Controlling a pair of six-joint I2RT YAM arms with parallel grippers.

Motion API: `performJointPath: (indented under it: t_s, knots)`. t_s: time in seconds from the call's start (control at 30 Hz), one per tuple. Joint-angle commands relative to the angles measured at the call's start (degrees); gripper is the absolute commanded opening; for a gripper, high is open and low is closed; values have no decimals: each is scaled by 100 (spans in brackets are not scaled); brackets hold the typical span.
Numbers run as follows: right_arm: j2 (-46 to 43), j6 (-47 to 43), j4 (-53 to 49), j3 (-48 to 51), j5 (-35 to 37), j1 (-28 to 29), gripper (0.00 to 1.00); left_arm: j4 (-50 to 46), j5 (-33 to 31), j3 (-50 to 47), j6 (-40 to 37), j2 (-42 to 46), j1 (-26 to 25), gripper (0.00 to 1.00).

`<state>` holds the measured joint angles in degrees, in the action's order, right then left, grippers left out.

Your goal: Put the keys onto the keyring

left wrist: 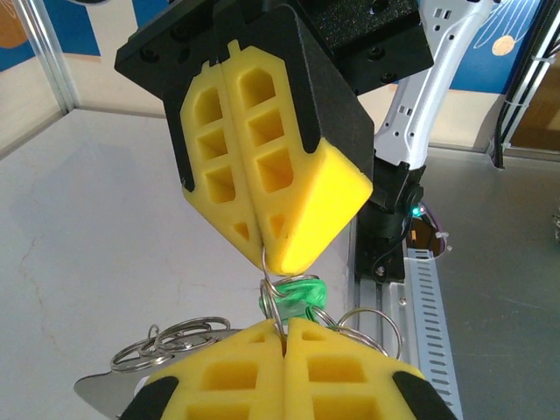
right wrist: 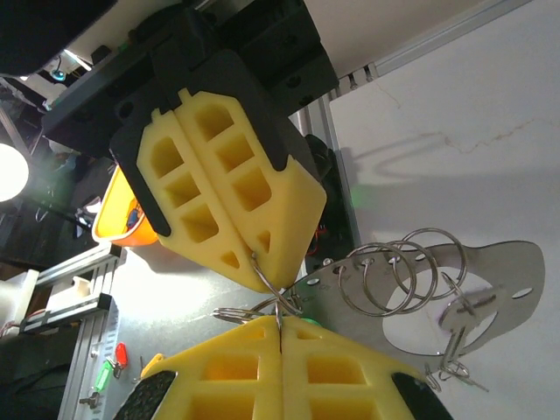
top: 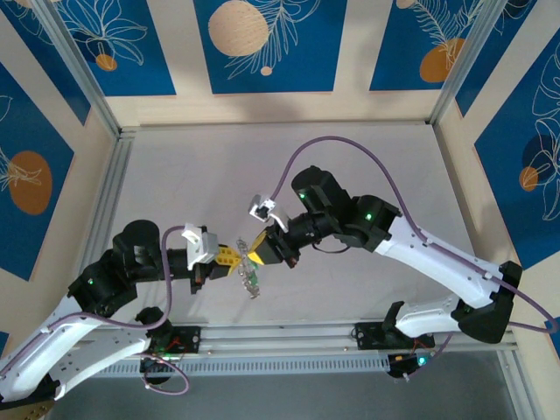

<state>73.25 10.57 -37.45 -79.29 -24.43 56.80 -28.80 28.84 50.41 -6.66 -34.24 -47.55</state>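
Left tool and right tool meet tip to tip, both pinched shut on the keyring wire. Green-headed key sits right at the left tips. Best to feed it slowly, grips firm!

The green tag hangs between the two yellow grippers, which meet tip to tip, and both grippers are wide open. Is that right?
Not quite: both are shut. In the left wrist view the left gripper and the right gripper have their fingers pressed together, each pinching keyring wire. The green tag does hang between them, tip to tip.
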Motion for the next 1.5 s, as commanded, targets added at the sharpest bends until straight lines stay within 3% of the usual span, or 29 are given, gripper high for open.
performJointPath:
  t_s: [0.0, 0.4, 1.47]
  knots:
    - [100, 86, -207, -232, 193, -101, 0, 147, 182, 217, -181, 66, -114, 0]
    - [407, 268, -795, -561, 465, -186, 0, 141, 192, 223, -195, 102, -124, 0]
    - [819, 606, -1271, -823, 63, -397, 0, -6, 212, 319, -282, 24, -211, 0]
